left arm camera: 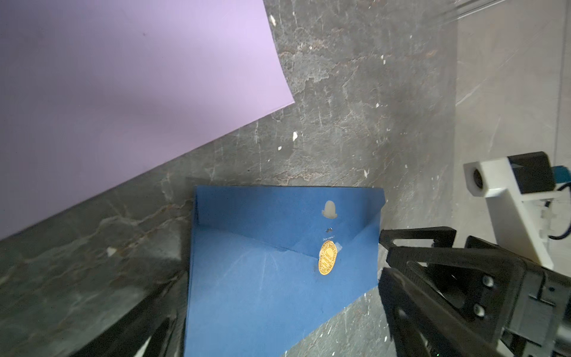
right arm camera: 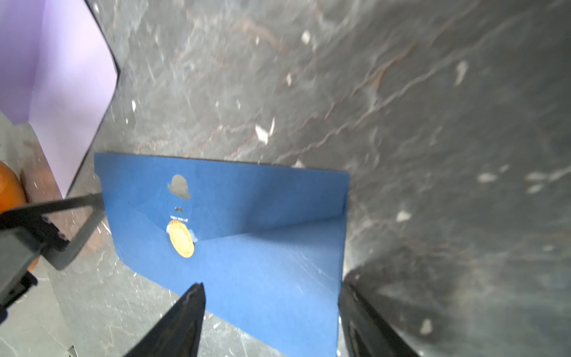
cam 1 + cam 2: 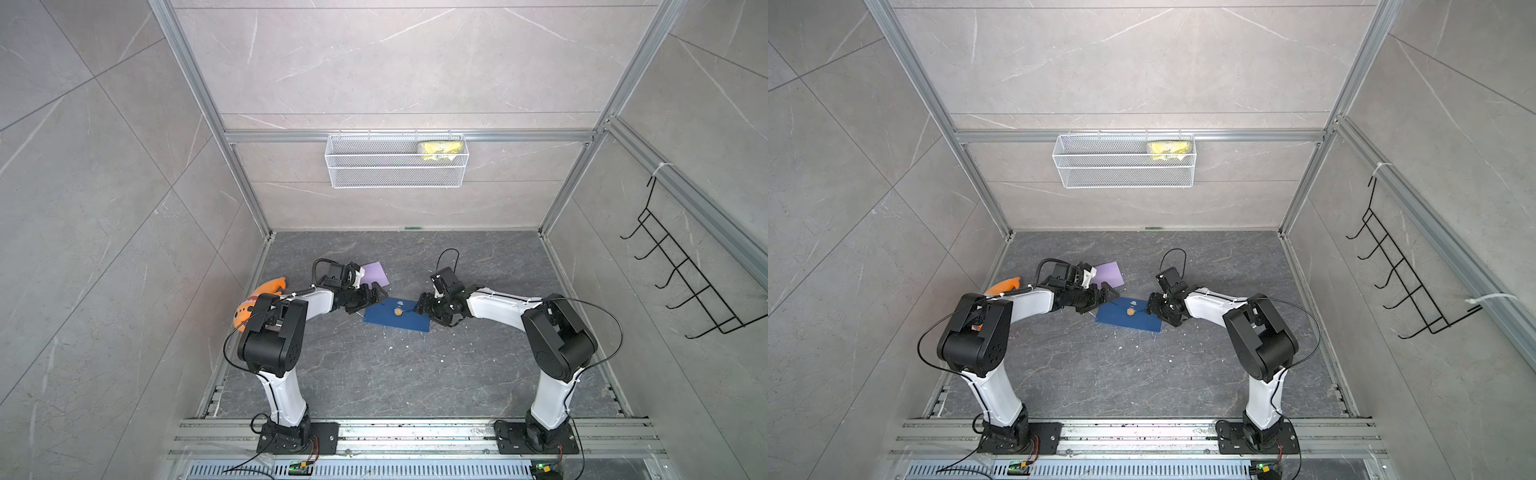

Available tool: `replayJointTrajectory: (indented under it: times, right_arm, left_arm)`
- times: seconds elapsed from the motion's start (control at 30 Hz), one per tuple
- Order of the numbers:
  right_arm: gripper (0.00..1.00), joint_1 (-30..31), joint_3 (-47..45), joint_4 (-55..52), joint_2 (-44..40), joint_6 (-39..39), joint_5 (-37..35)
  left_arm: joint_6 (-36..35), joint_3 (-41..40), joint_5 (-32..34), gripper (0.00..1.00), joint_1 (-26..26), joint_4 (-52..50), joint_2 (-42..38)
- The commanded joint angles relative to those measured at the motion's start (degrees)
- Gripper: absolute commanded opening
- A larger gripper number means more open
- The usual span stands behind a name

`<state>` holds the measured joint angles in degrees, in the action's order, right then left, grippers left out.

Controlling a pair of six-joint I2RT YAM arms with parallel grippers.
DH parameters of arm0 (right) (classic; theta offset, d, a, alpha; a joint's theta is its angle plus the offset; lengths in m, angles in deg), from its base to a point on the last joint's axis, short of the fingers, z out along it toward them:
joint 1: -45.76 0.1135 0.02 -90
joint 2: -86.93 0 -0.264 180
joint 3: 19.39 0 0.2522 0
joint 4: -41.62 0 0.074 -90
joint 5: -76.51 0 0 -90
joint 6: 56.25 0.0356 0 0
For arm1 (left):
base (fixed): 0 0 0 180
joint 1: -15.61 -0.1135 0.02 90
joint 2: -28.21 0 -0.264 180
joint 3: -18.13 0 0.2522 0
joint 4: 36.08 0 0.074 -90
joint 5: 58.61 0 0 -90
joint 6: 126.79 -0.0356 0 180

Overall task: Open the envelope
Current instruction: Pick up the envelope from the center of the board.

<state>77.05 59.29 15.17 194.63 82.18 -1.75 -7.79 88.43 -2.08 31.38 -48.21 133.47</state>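
- While its flap lies shut under a gold seal (image 3: pixel 398 311), the blue envelope (image 3: pixel 395 320) rests flat near the middle of the dark surface (image 3: pixel 374 374), between both hands.
- At its 9 o'clock edge sits the left hand (image 3: pixel 372 300), jaws spread wide, gripping nothing.
- At 3 o'clock the right hand (image 3: pixel 424 309) has its fingers (image 2: pixel 185 318) partly apart, straddling a corner, unclamped.
- At 11 o'clock, apart, lies a lilac sheet (image 3: pixel 376 272); an orange toy (image 3: pixel 266 291) sits far out at 9 o'clock.

grey tabletop (image 3: pixel 374 374), blue envelope (image 3: pixel 386 320), purple sheet (image 3: pixel 375 273)
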Motion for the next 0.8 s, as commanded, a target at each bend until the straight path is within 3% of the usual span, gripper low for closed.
replayJointTrajectory:
  times: [0.0,0.23,0.4,0.47,0.6,0.77]
  right_arm:
    - [0.72,-0.09,-0.13,-0.83,3.69,-0.52,-1.05]
    - [0.72,-0.13,-0.59,0.55,5.5,-0.7,-0.59]
    - [0.72,-0.17,-0.63,0.35,5.26,-0.78,-1.1]
    - [0.72,-0.26,-0.54,0.27,5.24,-0.61,-1.12]
    - [0.72,-0.59,-0.2,0.07,5.07,-0.54,-1.06]
    - [0.72,-0.71,0.74,-0.56,4.62,-0.92,-0.87]
  left_arm:
    - [5.12,-1.92,-7.2,1.0,0.74,2.43,1.28]
    - [14.55,-3.56,-11.37,1.0,0.67,15.03,-0.98]
    - [17.56,-4.68,-11.36,0.99,0.76,20.23,-2.23]
    - [17.96,-5.86,-11.28,0.9,0.75,22.39,-2.64]
    - [16.84,-7.75,-10.16,0.54,0.75,23.2,-3.88]
    - [13.32,-7.22,-8.84,0.36,0.67,17.98,-5.54]
